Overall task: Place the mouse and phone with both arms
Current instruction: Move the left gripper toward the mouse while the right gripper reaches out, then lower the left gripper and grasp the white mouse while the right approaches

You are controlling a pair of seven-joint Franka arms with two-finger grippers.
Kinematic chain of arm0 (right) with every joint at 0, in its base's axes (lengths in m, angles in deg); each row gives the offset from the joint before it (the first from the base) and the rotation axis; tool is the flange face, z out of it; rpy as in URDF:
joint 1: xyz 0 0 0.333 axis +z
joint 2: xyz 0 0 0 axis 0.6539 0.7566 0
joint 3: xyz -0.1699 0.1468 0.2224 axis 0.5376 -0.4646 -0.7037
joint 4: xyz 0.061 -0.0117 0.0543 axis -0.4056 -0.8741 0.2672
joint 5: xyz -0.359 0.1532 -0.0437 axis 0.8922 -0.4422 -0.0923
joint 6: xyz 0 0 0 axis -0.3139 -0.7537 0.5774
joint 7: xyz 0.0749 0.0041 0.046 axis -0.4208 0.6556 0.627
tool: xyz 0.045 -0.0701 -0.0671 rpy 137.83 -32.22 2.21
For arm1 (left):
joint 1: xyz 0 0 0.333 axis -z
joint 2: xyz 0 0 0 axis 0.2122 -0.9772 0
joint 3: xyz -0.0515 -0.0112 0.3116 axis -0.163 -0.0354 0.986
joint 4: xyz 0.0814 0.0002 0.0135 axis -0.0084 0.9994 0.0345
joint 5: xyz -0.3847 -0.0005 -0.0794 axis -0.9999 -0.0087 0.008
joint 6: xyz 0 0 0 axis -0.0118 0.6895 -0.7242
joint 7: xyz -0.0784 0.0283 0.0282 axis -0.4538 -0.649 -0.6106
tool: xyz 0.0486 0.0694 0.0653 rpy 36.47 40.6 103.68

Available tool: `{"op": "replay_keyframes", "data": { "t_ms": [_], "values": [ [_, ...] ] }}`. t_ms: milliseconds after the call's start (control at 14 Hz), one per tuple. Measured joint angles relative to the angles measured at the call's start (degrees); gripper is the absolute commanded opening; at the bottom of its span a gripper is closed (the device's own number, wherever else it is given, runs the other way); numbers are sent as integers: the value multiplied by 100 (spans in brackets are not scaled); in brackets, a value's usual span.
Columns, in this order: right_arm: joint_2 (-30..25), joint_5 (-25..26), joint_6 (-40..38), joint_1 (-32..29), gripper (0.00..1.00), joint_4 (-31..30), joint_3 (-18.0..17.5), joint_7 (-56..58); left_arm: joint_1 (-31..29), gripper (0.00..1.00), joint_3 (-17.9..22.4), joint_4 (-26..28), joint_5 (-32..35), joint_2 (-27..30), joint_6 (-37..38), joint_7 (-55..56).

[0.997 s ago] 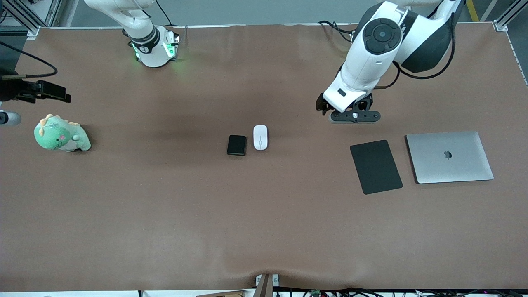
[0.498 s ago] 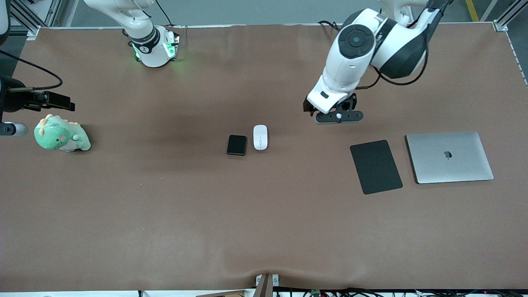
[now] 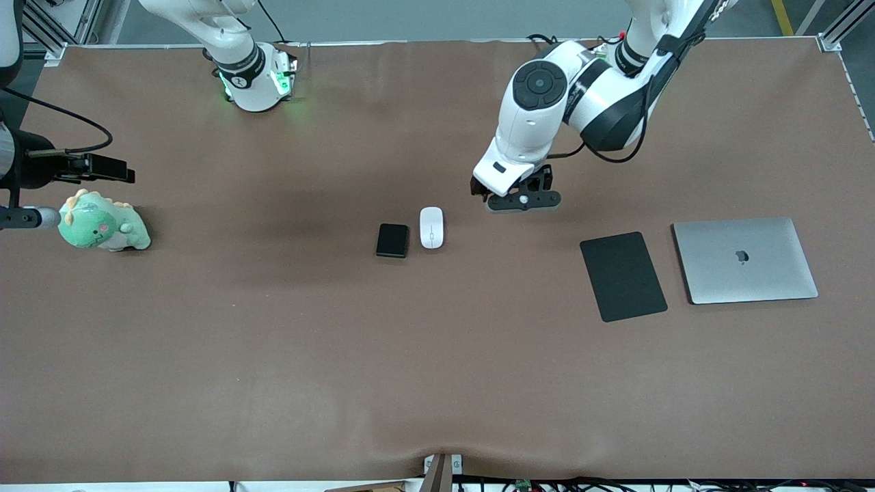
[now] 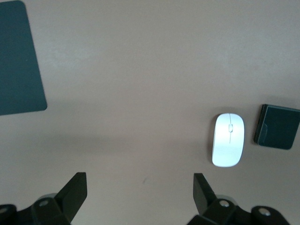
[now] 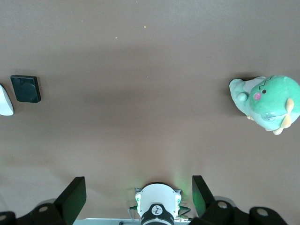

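The white mouse (image 3: 431, 227) lies mid-table with the small black phone (image 3: 392, 240) beside it, toward the right arm's end. Both show in the left wrist view, mouse (image 4: 228, 146) and phone (image 4: 277, 126), and at the edge of the right wrist view, phone (image 5: 26, 88) and mouse (image 5: 4, 101). My left gripper (image 3: 521, 199) hangs open and empty over bare table between the mouse and the mouse pad; its fingers (image 4: 75, 190) stand wide apart. My right gripper (image 5: 139, 187) is open and empty, up over the right arm's end of the table beside the plush toy.
A flat black mouse pad (image 3: 623, 275) and a closed silver laptop (image 3: 745, 260) lie toward the left arm's end. A green plush dinosaur (image 3: 101, 223) sits at the right arm's end. The right arm's green-lit base (image 3: 256, 82) stands at the table's top edge.
My left arm has swung from near the mouse pad toward the mouse, still open. My right hand has shifted slightly toward the plush dinosaur. Mouse and phone have not moved.
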State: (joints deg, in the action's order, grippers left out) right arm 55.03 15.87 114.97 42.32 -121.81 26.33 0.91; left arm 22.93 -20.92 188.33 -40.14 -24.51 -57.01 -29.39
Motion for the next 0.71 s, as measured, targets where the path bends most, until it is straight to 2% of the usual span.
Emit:
{"op": "replay_keyframes", "data": {
  "t_ms": [427,712],
  "values": [
    [4,-159,-74,26,100,-3,-14,-357,265,100,-1,-9,219,-581,-695,493],
    [4,-162,-78,26,100,-3,-14,-381,386,100,0,-170,219,-971,-850,539]
  ]
}}
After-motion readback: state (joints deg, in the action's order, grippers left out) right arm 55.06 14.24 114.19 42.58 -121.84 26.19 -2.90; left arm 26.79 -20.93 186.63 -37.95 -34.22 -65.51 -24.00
